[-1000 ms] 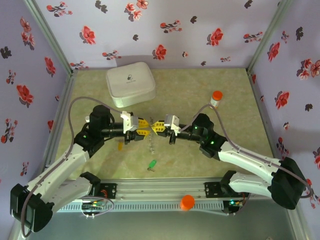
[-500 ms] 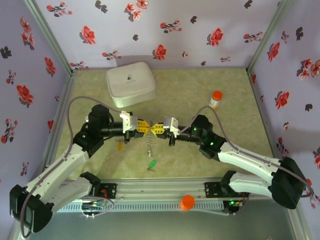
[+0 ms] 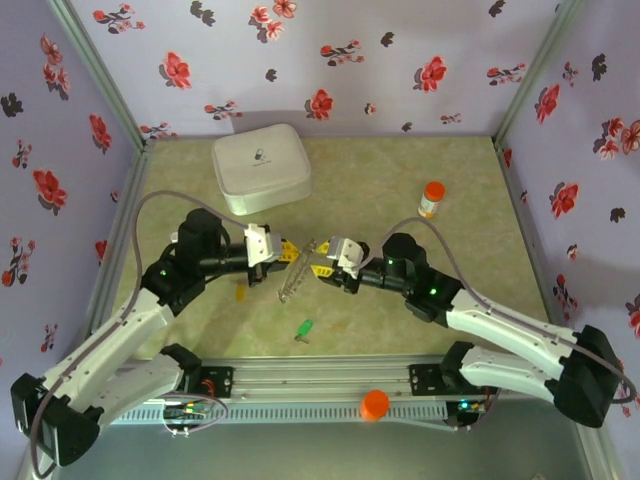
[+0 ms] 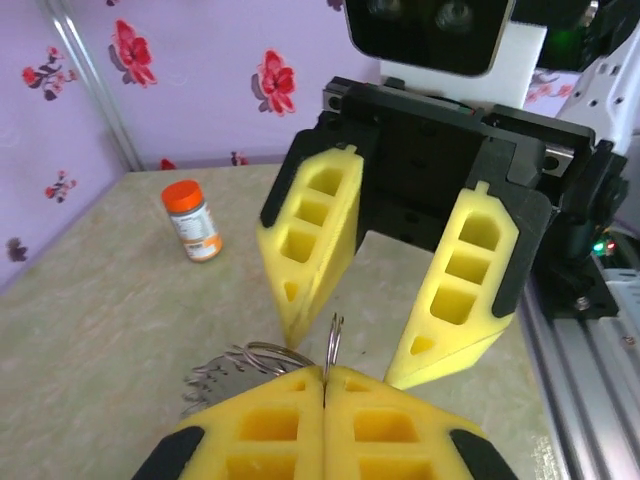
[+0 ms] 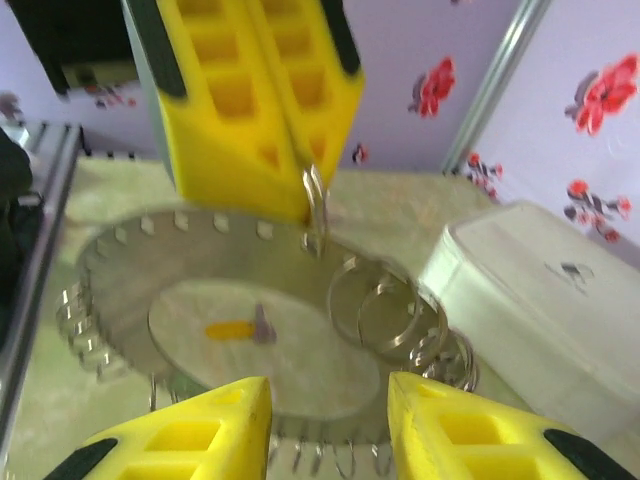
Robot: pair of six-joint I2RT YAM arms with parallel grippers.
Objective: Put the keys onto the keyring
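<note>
Grey toothed metal, the keyring (image 5: 118,285) hangs tilted between the grippers, carried by a small split ring (image 5: 315,205) that the left gripper (image 3: 287,252) pinches with its pads pressed together. At the ring's 2 o'clock the right gripper (image 3: 324,263) stands spread, gripping nothing. The yellow-orange key (image 3: 240,293) lies at 9 o'clock, the green key (image 3: 303,329) at 6. The step looks like passing the ring from the right gripper to the left. Next, the free gripper must go to the keyring.

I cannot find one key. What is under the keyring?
Through the central hole of the keyring, the yellow-orange key shows on the table below. What lies under its grey rim is covered.
</note>
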